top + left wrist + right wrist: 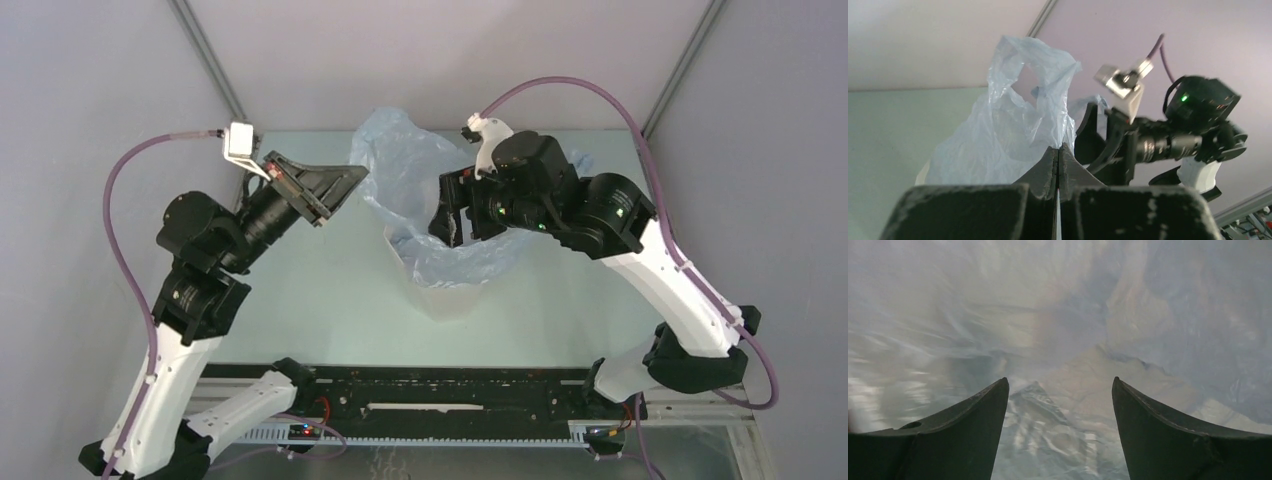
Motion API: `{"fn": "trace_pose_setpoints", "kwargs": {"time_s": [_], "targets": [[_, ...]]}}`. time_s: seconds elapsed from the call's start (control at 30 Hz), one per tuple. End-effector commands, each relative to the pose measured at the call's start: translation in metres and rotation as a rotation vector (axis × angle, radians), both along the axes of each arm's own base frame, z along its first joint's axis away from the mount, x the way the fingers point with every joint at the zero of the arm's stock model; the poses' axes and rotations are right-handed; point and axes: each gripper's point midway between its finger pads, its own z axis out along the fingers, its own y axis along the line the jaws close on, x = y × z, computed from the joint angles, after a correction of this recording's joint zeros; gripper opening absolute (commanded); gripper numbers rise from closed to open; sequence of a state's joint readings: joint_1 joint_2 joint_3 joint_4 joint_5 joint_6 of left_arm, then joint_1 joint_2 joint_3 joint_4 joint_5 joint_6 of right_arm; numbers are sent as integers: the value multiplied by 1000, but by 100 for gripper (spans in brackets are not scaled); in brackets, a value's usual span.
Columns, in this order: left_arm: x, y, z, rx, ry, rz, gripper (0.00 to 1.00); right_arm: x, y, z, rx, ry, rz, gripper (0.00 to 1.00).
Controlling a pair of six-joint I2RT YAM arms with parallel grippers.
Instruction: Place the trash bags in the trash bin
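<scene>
The left arm reaches in from the left side of the pale green table, its left gripper raised off the surface and pointed toward the middle. The two fingers are pressed flat together, tips meeting at the near edge of the trash bag. From its wrist camera the left gripper shows no gap between its fingers, and the wrinkled blue film of the trash bag rises just behind them, one loop handle standing up; whether any film is pinched there cannot be told. At the centre of the table the bag billows over the trash bin, of which only a strip of white wall shows below the plastic. To the right, the right arm arches over from its side and the right gripper points down into the bag's mouth. Its wrist camera shows the right gripper with fingers spread wide and nothing between them, the translucent trash bag filling the whole view.
</scene>
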State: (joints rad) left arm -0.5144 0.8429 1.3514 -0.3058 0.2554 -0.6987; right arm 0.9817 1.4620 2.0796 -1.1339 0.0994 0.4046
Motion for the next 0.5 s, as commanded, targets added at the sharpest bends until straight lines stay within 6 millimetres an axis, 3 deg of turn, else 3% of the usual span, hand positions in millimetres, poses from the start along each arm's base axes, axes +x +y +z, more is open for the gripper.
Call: {"fn": "trace_pose_setpoints", "kwargs": {"time_s": [0.0,0.17,0.33,0.47], "targets": [[12,-5,41,-12,-118,-2,0,-3,-24,24,32,-103,-17,88],[31,-13,47,39,-135,1,0,-15,-36,55,229,-109,113,96],[42,-11,45,50,-128,-4,0,-35,-41,76,240,-261,255,100],[43,-14,41,43,-117,-23,0,-36,-35,72,203,-298,335,100]]}}
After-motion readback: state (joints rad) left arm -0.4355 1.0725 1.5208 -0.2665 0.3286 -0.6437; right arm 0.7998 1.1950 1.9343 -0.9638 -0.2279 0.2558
